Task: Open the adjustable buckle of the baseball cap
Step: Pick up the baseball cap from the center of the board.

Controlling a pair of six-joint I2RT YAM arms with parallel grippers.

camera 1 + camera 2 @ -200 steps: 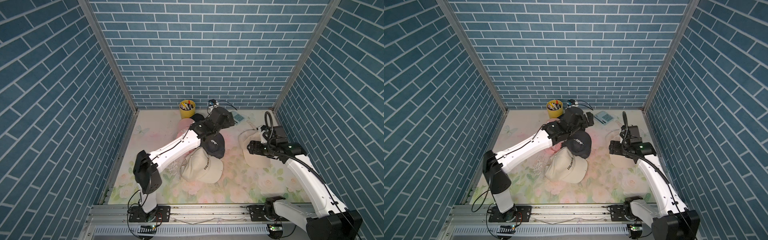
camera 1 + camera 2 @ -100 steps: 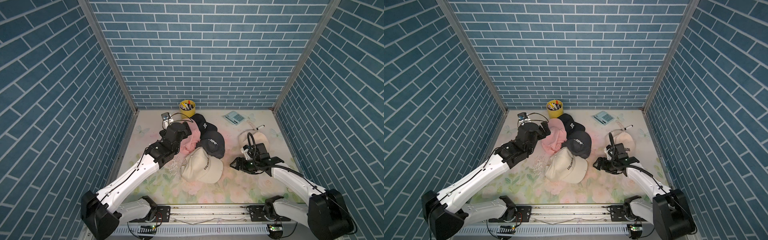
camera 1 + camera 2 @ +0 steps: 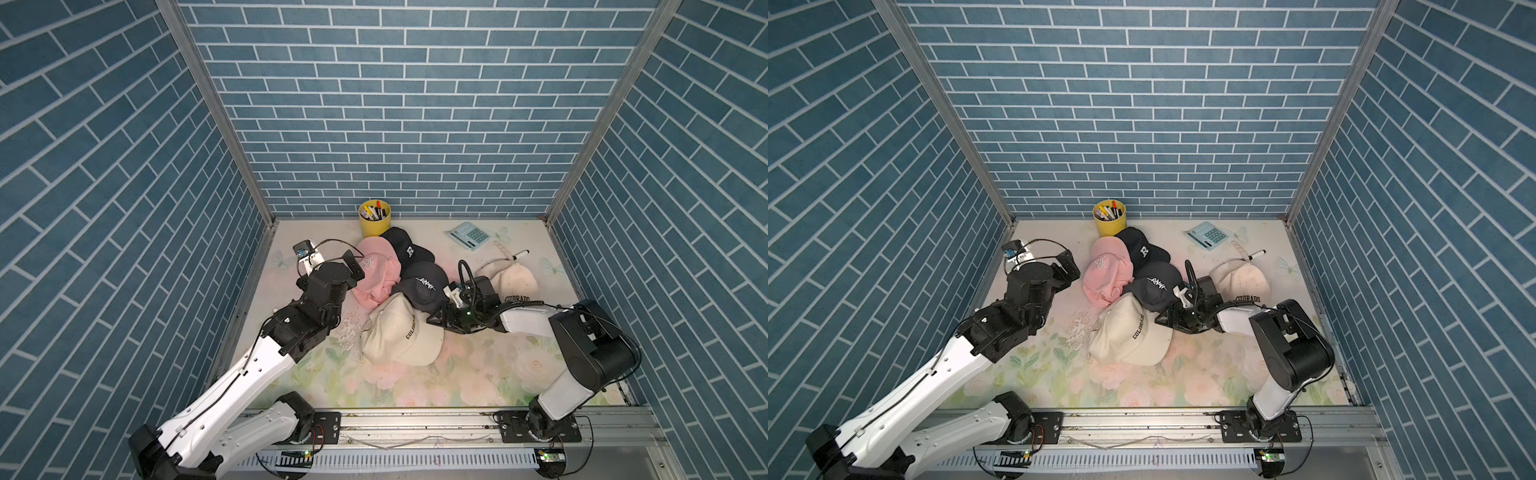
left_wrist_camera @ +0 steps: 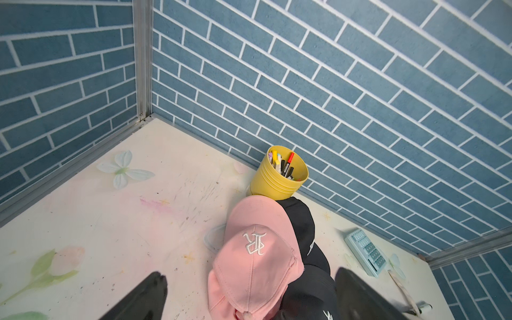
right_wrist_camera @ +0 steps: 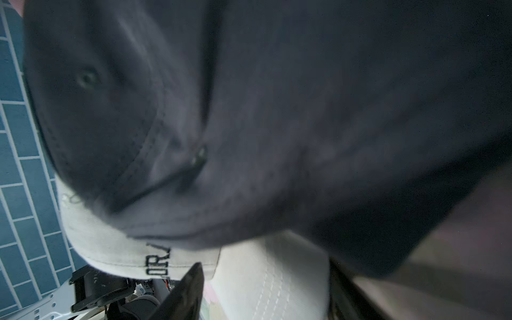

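Beside the cream cap (image 3: 399, 336), right tool (image 5: 264, 279) stands apart; left tool (image 4: 249, 279) gapes high up, short of pink cap (image 3: 374, 270).

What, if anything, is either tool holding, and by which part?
Nothing. Left tool open, empty; right tool open, cream cap between its jaws, not clamped.

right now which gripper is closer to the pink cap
Left. The left gripper hangs open high above the table, short of the pink cap. The right gripper is on the far side of the pile, at the dark grey cap and the cream cap.
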